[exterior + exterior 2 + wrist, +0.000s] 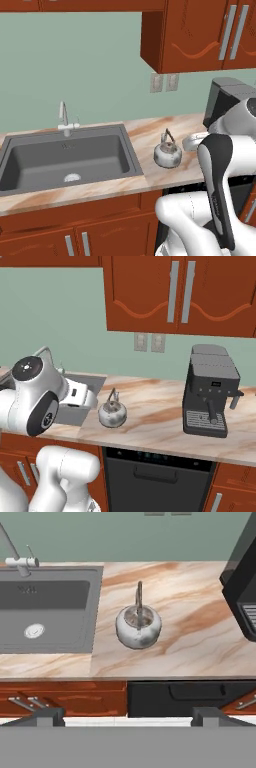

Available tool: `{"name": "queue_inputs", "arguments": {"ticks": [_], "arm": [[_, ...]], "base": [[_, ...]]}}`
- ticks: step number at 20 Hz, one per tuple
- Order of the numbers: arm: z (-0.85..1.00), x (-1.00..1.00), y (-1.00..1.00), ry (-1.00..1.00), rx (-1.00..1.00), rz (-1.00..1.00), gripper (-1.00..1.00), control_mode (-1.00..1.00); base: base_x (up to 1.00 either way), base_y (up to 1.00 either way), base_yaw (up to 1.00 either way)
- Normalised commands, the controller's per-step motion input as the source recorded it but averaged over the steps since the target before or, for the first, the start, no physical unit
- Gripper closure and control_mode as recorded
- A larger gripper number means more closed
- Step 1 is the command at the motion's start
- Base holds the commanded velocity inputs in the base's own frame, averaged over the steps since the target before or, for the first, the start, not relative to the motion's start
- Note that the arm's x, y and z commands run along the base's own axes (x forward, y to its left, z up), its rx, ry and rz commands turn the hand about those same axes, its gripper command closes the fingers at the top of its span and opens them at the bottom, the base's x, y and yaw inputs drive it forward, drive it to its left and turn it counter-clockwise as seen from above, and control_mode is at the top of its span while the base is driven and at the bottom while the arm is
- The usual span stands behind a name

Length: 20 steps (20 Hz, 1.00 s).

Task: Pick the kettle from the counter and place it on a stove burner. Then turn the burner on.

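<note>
We list: kettle (138,627) upright on surface (200,647), sink (45,609) at nine o'clock; hand (128,714) open, empty.

base views flank kettle (167,153), hand overhead

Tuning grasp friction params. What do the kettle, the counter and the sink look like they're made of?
Kettle: polished metal by the look, silvery with mottled reflections; thin dark arched handle, material unclear.
Counter: marble-look stone or laminate, beige with brown-orange veins, smooth and faintly glossy.
Sink: matte dark grey, no glare; could be composite or brushed steel.
All rendered, so finishes are only suggestive.
</note>
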Motion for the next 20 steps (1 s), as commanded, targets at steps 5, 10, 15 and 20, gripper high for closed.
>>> {"name": "queue_inputs", "arguments": {"ticks": [5,10,15,20], "arm": [[-0.17,0.14,0.01,-0.03,0.0,0.0,-1.0,-1.0],[0.0,0.18,0.0,0.0,0.0,0.0,-1.0,-1.0],[0.01,0.23,0.0,0.01,0.02,0.0,-1.0,-1.0],[0.0,0.31,0.0,0.01,0.0,0.0,-1.0,-1.0]], "base": [[0.0,0.0,0.0],[0.0,0.0,0.0],[0.0,0.0,0.0],[0.0,0.0,0.0]]}}
